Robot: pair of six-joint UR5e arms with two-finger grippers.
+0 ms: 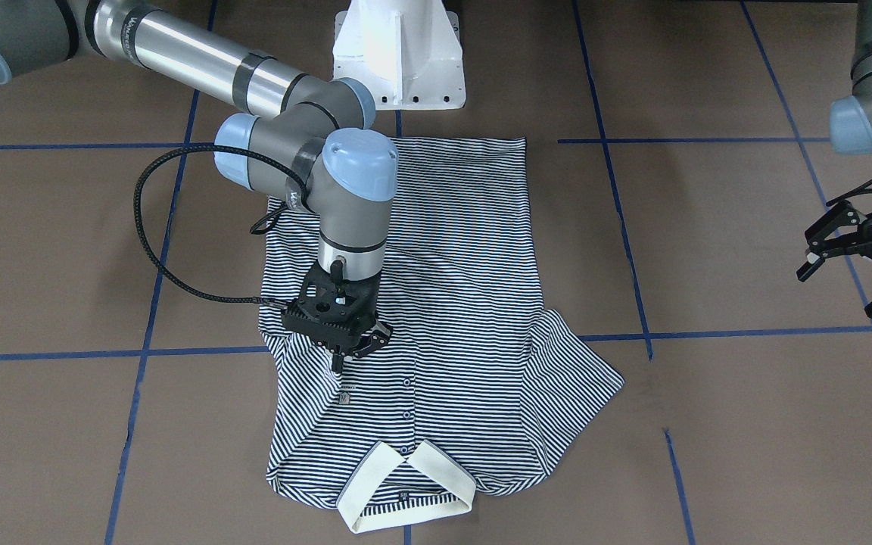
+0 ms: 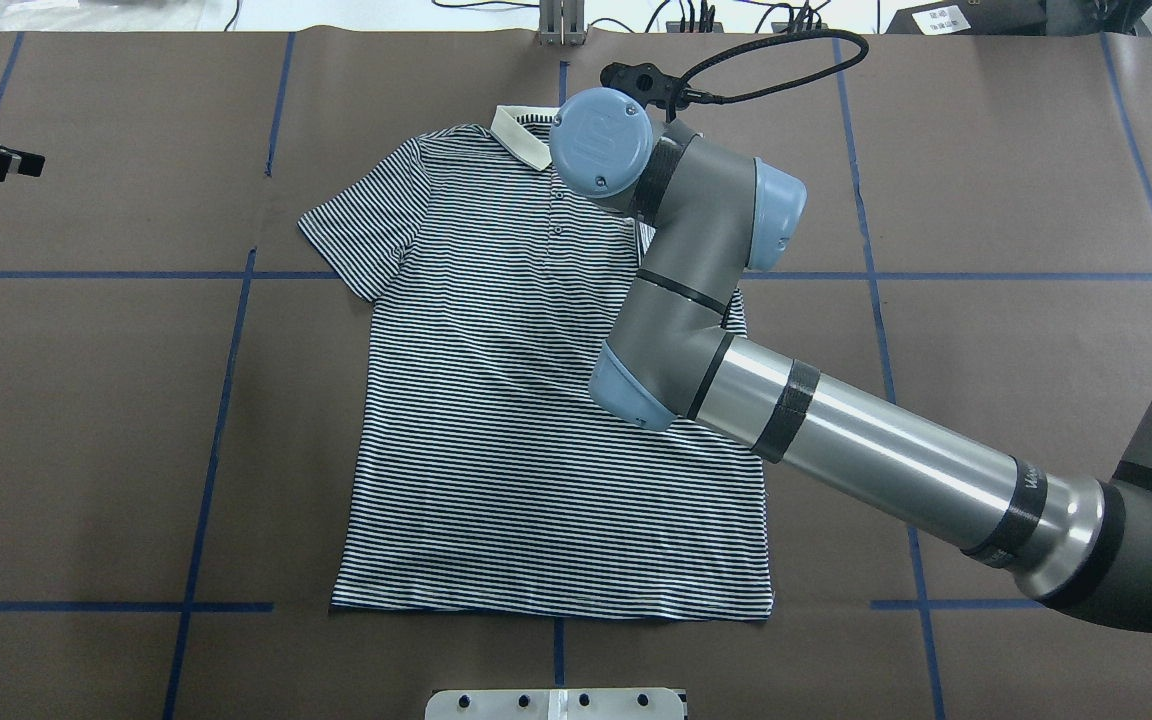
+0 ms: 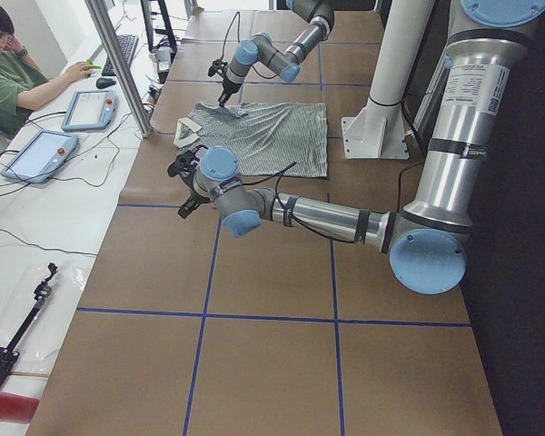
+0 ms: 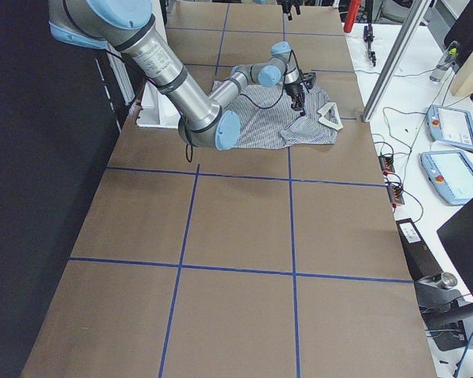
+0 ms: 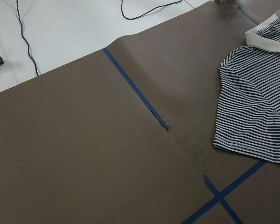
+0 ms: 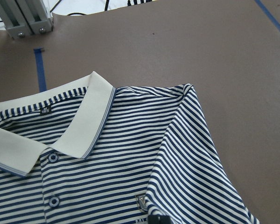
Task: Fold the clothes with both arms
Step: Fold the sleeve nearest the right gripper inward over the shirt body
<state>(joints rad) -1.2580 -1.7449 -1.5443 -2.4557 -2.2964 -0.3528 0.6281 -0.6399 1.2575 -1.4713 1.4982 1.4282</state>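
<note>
The striped polo shirt (image 1: 451,288) lies flat, front up, its cream collar (image 1: 406,484) toward the operators' side. It also shows in the overhead view (image 2: 496,440). The sleeve on the right arm's side is folded in over the chest (image 6: 191,154), beside the small logo (image 6: 140,201). The other sleeve (image 1: 580,386) lies spread out. My right gripper (image 1: 341,362) points down onto the folded sleeve, its fingers drawn together on the cloth; one fingertip (image 6: 156,219) shows at the sleeve's hem. My left gripper (image 1: 848,276) is open and empty, off to the side, clear of the shirt.
The white pedestal base (image 1: 398,53) stands just behind the shirt's bottom hem. Blue tape lines (image 2: 226,400) cross the brown table cover. An aluminium post (image 6: 25,18) stands beyond the collar. An operator (image 3: 9,64) and control pendants (image 3: 36,154) are at the side table.
</note>
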